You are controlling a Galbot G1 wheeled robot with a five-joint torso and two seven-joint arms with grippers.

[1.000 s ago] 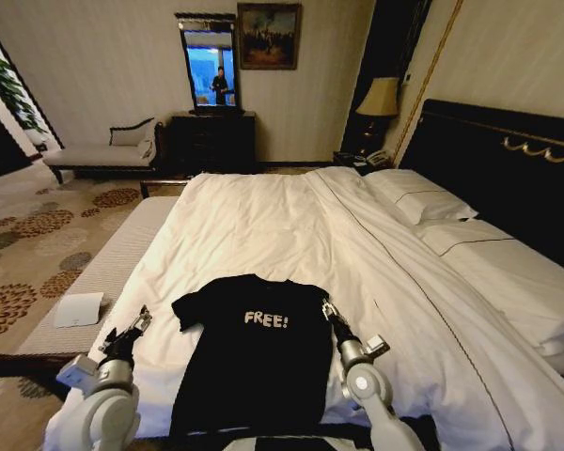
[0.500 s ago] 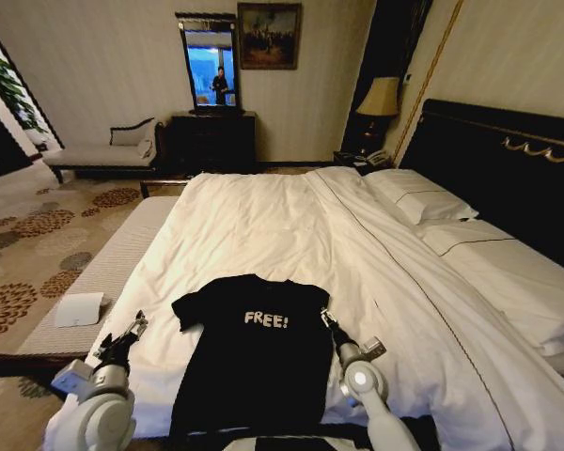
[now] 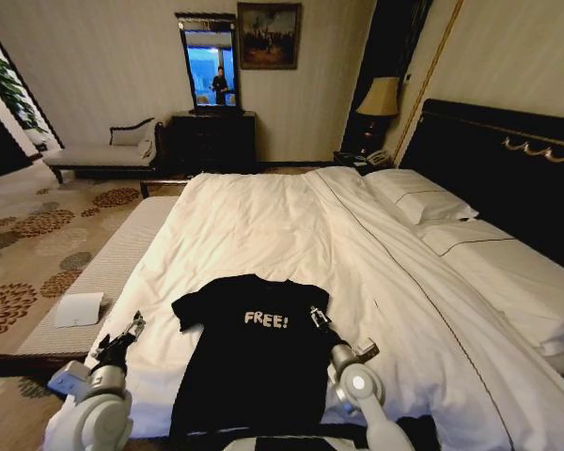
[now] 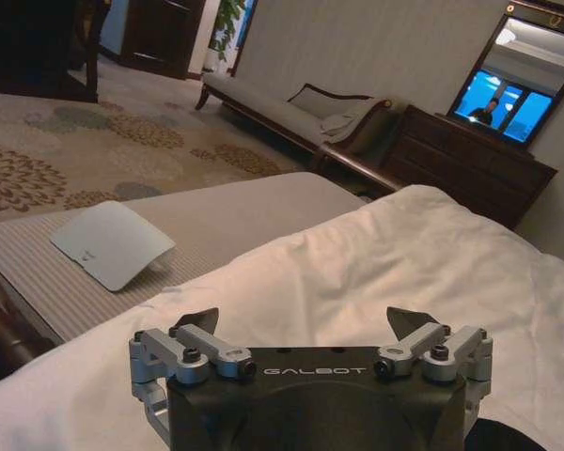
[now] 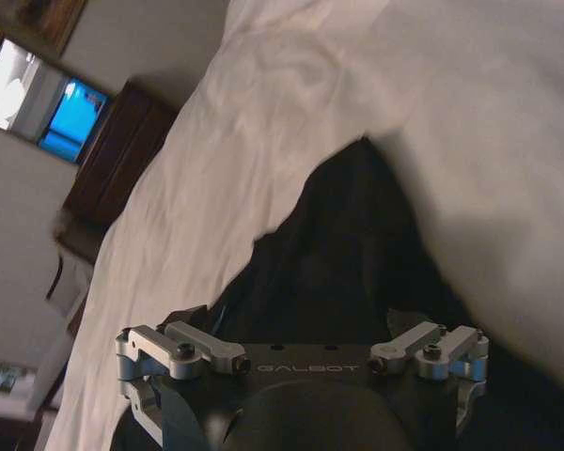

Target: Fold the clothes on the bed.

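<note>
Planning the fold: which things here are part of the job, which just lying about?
Job: T-shirt, bed, right gripper over the shirt's sleeve, left gripper beside it.
Lying about: white card, bench, pillows, lamp.

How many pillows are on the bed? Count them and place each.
2 show, both white, along the dark headboard side of the bed: the far pillow nearer the lamp, and the near pillow beside it. Others may be hidden.
</note>
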